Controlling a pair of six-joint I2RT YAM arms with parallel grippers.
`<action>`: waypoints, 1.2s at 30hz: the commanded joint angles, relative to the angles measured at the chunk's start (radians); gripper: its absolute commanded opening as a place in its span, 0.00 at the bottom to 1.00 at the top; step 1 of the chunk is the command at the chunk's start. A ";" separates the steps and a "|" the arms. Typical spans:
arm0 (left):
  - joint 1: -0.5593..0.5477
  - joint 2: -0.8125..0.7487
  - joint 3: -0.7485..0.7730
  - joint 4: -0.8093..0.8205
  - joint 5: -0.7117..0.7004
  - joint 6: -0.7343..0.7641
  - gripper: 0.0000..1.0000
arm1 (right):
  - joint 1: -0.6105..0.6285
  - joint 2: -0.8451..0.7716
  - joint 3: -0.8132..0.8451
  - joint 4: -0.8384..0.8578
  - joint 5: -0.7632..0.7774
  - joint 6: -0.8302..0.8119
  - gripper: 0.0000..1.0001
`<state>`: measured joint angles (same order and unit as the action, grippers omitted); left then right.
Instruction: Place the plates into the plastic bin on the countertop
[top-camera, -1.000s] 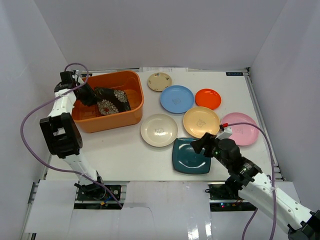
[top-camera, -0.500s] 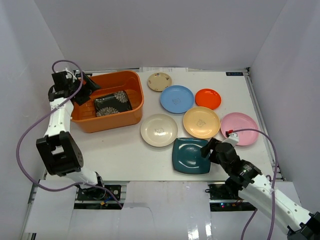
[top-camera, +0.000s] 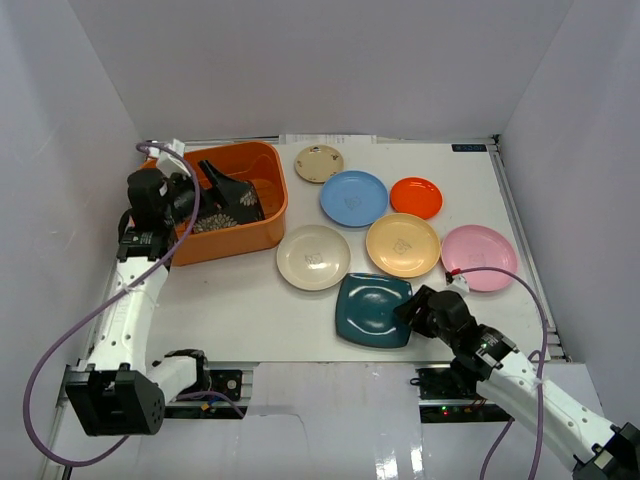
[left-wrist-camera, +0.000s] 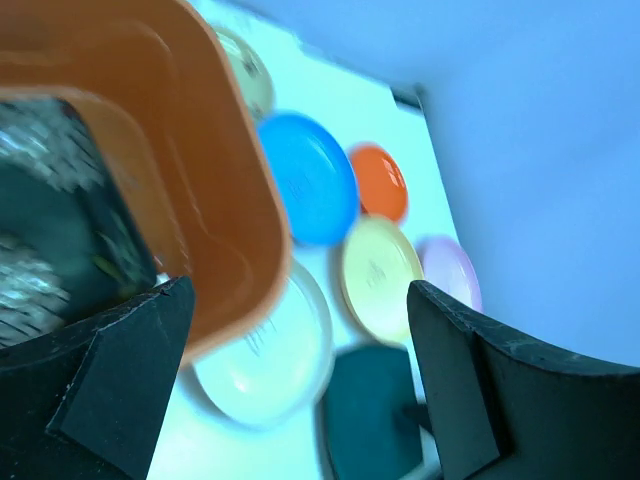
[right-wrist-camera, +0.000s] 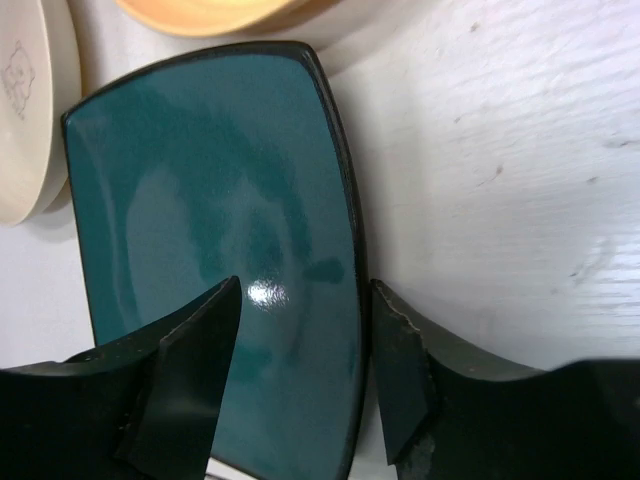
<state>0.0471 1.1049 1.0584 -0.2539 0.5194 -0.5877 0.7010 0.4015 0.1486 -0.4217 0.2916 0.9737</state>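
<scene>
Straddling the right rim of the dark teal plate (right-wrist-camera: 200, 200) with the right gripper (right-wrist-camera: 305, 300), jaws apart, not yet clenched. Lying flat on the counter (right-wrist-camera: 500, 150), just beside the cream plate (right-wrist-camera: 30, 100). Risks shoving teal into cream if the outer finger skids instead of wedging under; may slip off glossy glaze with so shallow a pinch. Spread wide and empty at the left gripper (left-wrist-camera: 300, 295), well above the orange bin (left-wrist-camera: 220, 150) wall, black floral plate (top-camera: 235, 205) inside; could snag that wall if lowered.
</scene>
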 joint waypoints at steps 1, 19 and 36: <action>-0.074 -0.060 -0.089 0.001 0.154 0.003 0.98 | 0.003 -0.013 -0.069 -0.045 -0.176 0.069 0.57; -0.220 -0.277 -0.545 -0.211 0.409 0.017 0.98 | 0.005 -0.262 -0.063 -0.090 -0.267 0.146 0.08; -0.521 -0.097 -0.488 -0.052 0.228 -0.081 0.95 | 0.003 -0.124 0.457 -0.178 -0.315 -0.070 0.08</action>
<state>-0.4423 0.9989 0.5724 -0.3916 0.7956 -0.6250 0.7013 0.2749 0.5137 -0.7452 0.0170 0.9226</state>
